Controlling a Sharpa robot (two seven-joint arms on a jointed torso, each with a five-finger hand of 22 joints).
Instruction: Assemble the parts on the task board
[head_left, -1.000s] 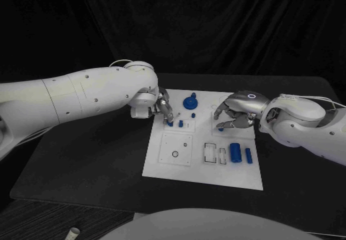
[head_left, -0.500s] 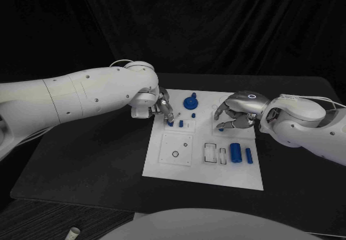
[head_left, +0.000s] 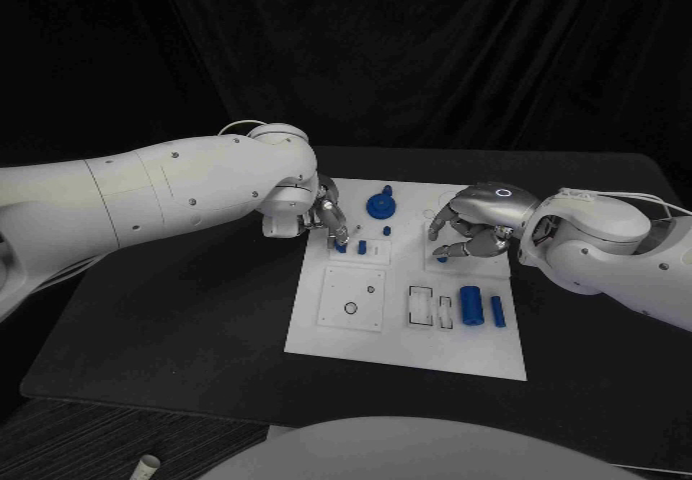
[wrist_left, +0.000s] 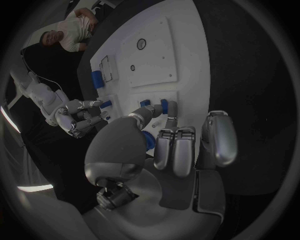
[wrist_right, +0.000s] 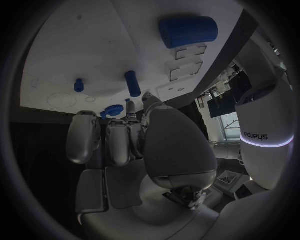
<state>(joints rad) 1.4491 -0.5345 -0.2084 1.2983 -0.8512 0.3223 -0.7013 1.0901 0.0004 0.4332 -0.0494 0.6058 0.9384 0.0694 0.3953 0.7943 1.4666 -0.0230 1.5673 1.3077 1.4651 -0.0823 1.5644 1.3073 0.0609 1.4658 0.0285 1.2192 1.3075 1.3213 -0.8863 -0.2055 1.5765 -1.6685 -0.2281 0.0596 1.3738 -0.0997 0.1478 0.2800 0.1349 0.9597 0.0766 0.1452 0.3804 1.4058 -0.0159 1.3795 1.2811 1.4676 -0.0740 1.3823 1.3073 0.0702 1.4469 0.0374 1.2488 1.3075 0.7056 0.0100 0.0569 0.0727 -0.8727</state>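
Note:
The white task board (head_left: 335, 330) lies mid-table. My left hand (head_left: 320, 215) reaches over its far left corner, and its thumb and a finger pinch a small blue peg (head_left: 340, 243) (wrist_left: 164, 106) standing in the board. A second peg (head_left: 362, 246) stands just beside it. My right hand (head_left: 467, 232) hovers over the far right part, fingers curled, tips (wrist_right: 145, 98) down close to the board; I cannot make out whether anything sits between them. A blue round knob (head_left: 381, 205) stands at the far edge between the hands. A thick blue cylinder (head_left: 470, 304) (wrist_right: 187, 31) and a slimmer one (head_left: 499, 311) lie at the right.
A round recess plate (head_left: 353, 300) and rectangular slots (head_left: 421, 305) occupy the board's near half. A tiny blue peg (head_left: 387, 231) stands by the knob. Black table (head_left: 173, 320) surrounds the board. A person sits at the rim of the left wrist view.

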